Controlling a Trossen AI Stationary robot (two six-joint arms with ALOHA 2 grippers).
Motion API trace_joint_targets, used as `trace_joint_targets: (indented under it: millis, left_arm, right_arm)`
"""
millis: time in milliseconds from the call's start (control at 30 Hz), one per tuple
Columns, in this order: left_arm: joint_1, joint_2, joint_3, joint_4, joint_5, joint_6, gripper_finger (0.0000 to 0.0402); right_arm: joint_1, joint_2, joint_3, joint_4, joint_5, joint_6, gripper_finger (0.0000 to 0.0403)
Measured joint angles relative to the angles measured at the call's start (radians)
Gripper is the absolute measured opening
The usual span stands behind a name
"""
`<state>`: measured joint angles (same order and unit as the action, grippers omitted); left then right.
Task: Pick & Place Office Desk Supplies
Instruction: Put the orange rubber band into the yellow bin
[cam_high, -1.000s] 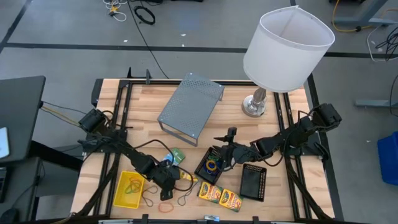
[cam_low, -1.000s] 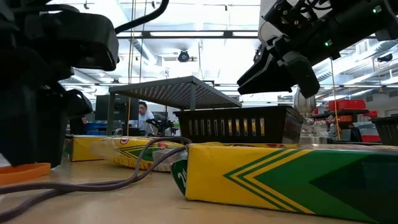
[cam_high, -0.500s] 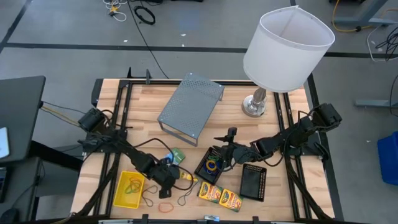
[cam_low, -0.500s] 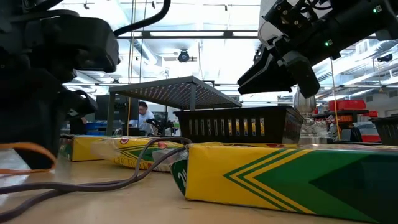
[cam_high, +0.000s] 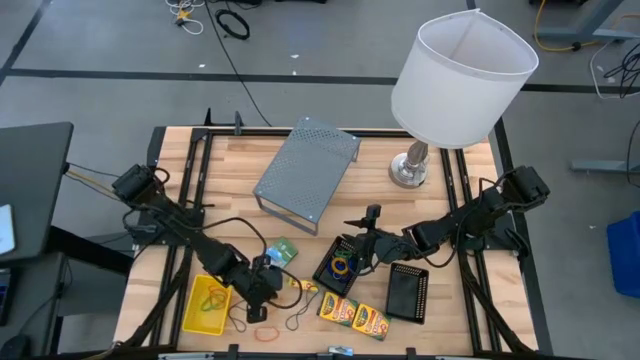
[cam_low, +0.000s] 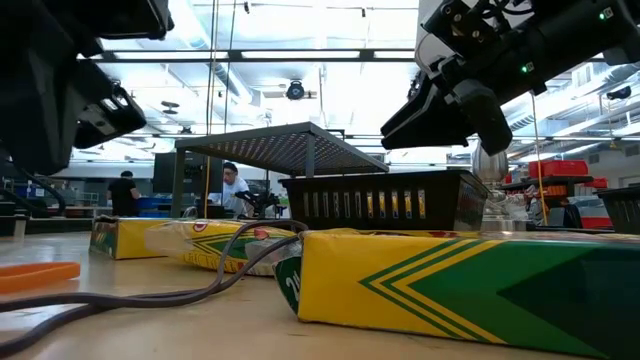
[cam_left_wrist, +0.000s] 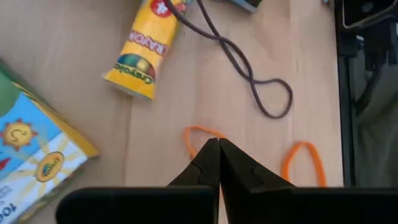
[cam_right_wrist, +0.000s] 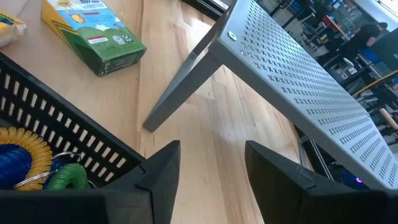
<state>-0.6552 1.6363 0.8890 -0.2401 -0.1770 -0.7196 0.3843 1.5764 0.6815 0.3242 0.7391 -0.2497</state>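
Left tool (cam_left_wrist: 218, 147) shut above orange rubber band (cam_left_wrist: 198, 136); band on table.

Tabletop (cam_high: 240, 165): pale wood planks, matt, visible grain. Riser shelf (cam_high: 306, 170) near the far edge: grey perforated sheet metal, matt. Mesh trays (cam_high: 407, 291): black slotted metal or plastic, can't tell which. Basket (cam_high: 192, 308) at the near left corner: glossy yellow plastic. Crayon boxes (cam_high: 354, 314): printed card, slight sheen. Rubber-band loops (cam_left_wrist: 303, 160): smooth orange rubber. Lamp shade (cam_high: 462, 75): white cloth-like, matt; lamp base (cam_high: 409, 170) shiny metal.
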Motion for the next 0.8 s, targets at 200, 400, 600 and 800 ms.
trace_joint_targets:
  millis: [200, 400, 600, 800]
  left_arm:
    - [0.0, 0.049, 0.0, 0.001, -0.022, -0.022, 0.0041]
    - [0.002, 0.127, 0.0, 0.06, 0.038, -0.031, 0.0126]
    - [0.004, 0.153, 0.002, 0.065, 0.022, -0.035, 0.0191]
    - [0.015, 0.183, 0.005, 0.061, 0.004, -0.04, 0.0165]
  right_arm:
    - [0.0, 0.0, 0.0, 0.004, -0.002, -0.002, 0.0188]
    - [0.0, 0.0, 0.0, 0.004, -0.002, -0.003, 0.0188]
    - [0.0, 0.0, 0.0, 0.002, -0.002, -0.011, 0.0188]
    - [0.0, 0.0, 0.0, 0.001, -0.001, -0.01, 0.0188]
